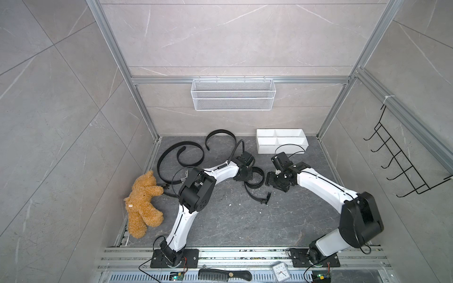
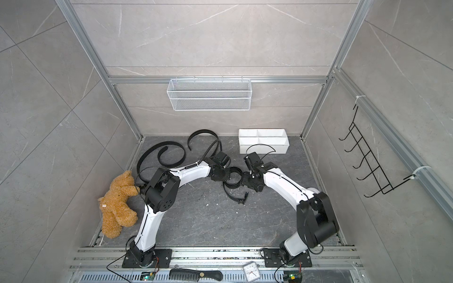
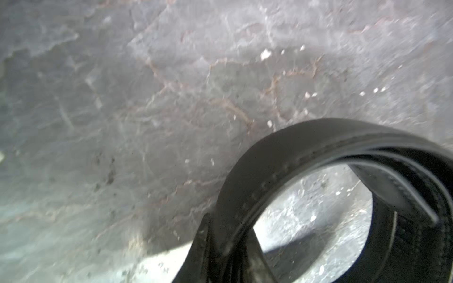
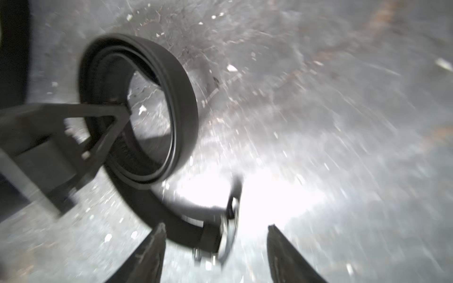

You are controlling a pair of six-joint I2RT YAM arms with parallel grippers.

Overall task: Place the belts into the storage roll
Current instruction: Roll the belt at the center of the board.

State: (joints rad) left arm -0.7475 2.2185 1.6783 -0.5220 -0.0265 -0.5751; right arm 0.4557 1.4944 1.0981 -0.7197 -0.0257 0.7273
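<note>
Black belt (image 1: 255, 185) coiled on edge, buckle (image 1: 266, 199) nearward

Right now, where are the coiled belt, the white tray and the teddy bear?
coiled belt (image 4: 186, 98): right wrist view, outer band of the coil.
white tray (image 1: 266, 149): in a top view, front wall.
teddy bear (image 1: 143, 196): in a top view, belly.
</note>
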